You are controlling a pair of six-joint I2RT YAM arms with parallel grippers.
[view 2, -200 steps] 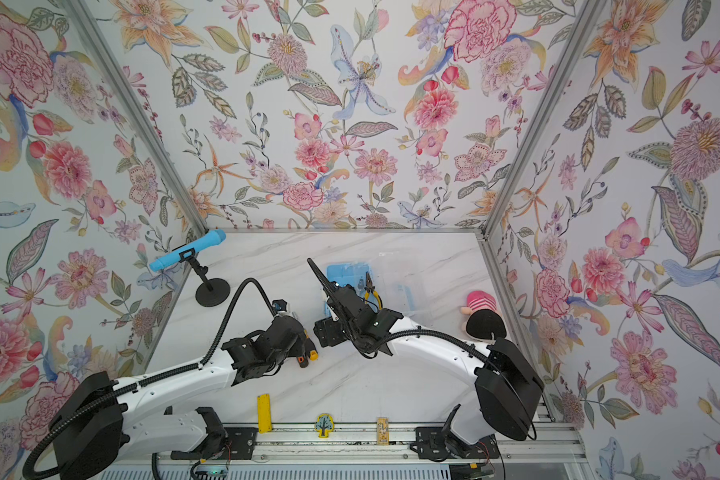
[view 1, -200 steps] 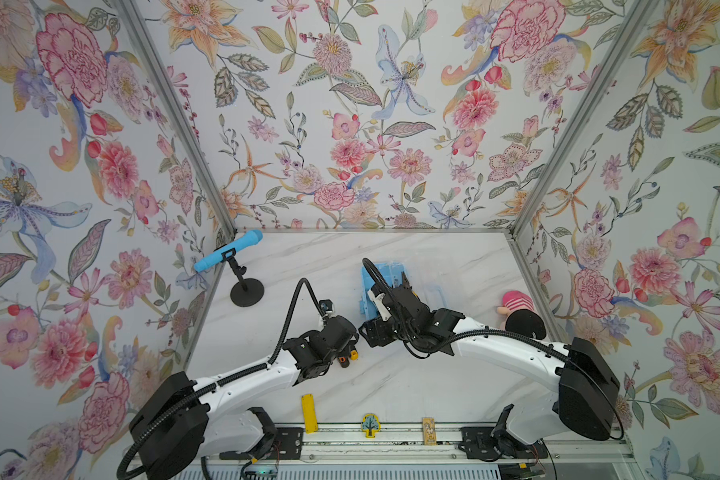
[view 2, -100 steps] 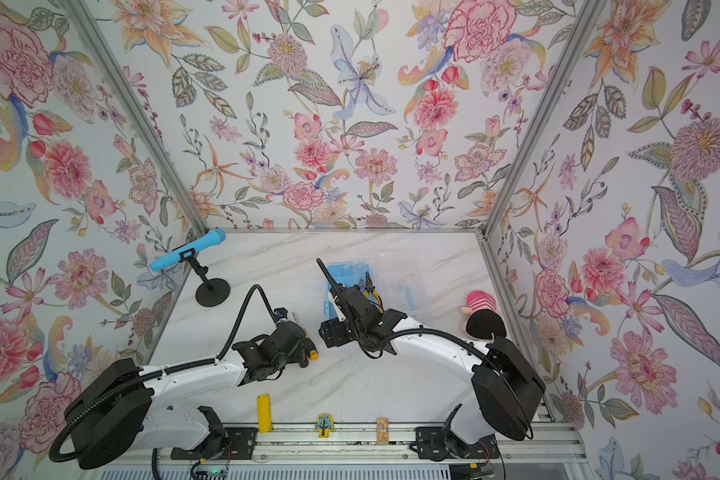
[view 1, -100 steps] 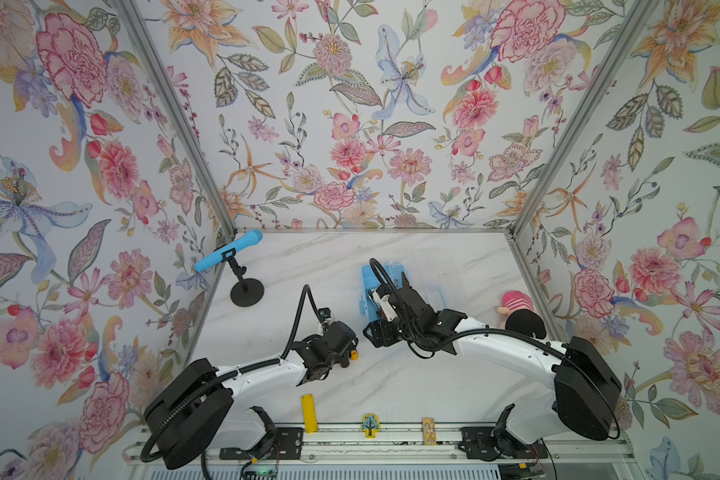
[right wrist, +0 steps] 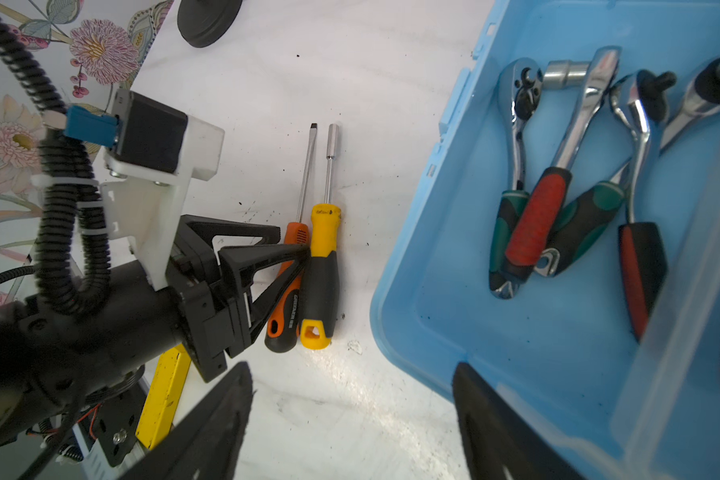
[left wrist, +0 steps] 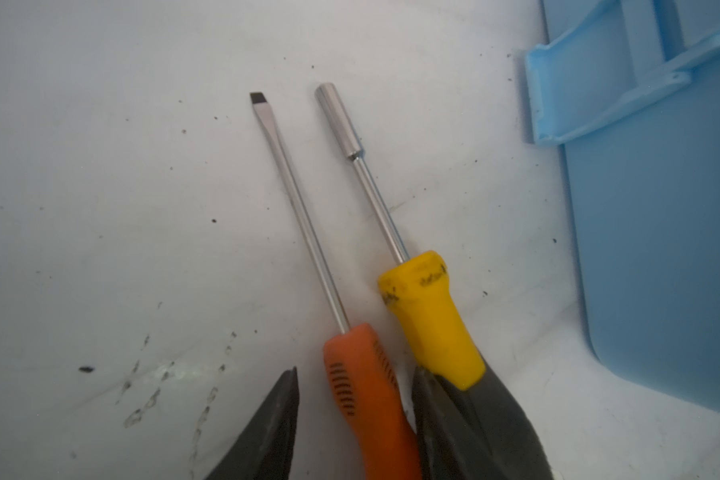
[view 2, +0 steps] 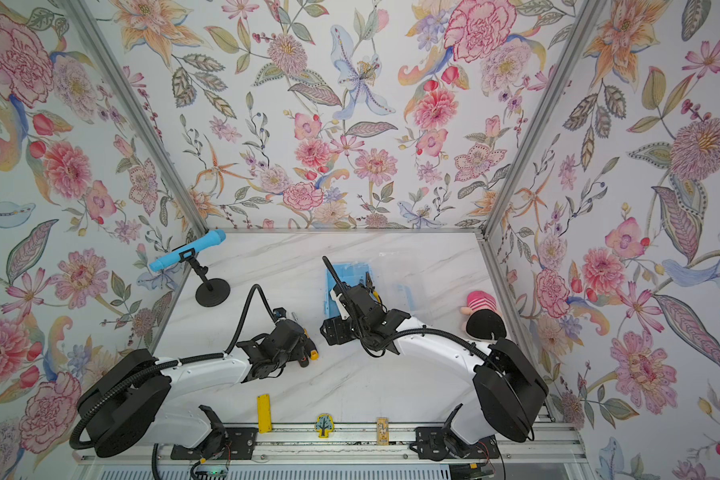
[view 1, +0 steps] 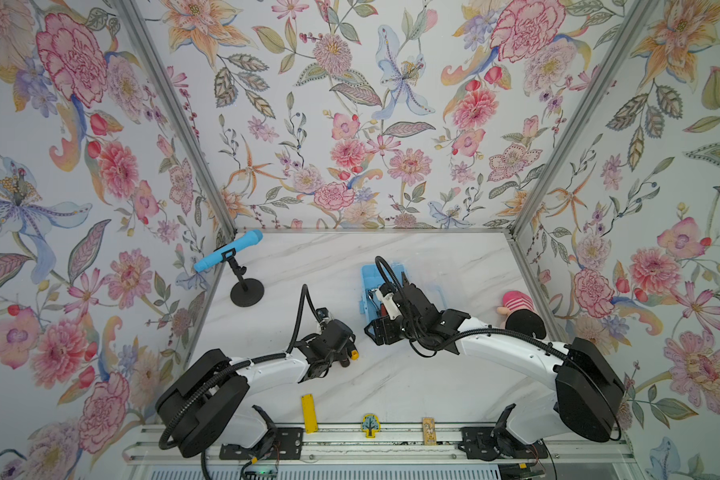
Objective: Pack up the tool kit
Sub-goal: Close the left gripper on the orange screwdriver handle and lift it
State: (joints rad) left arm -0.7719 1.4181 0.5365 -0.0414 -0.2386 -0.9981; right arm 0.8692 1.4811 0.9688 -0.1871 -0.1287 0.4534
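The tool kit's light-blue box (view 1: 368, 286) lies open mid-table, its clear lid (view 1: 429, 286) folded to the right. Several ratchet wrenches (right wrist: 558, 174) lie inside. An orange screwdriver (left wrist: 366, 399) and a yellow screwdriver (left wrist: 429, 316) lie side by side on the table, left of the box (left wrist: 661, 249). My left gripper (left wrist: 356, 374) is open and straddles the orange handle. One finger sits between the two handles and the other stands a little off. My right gripper (right wrist: 352, 368) hangs open over the box's near left corner, holding nothing.
A blue microphone (view 1: 227, 251) on a black stand (view 1: 247, 293) is at the back left. A pink striped toy (view 1: 516, 301) lies by the right wall. A flat yellow bar (view 1: 309, 411) and a tree-shaped tag (view 1: 370, 424) sit at the front edge.
My left arm has sunk lower over the screwdrivers and its jaws have drawn closer round the orange handle. The right gripper has shifted slightly toward the box.
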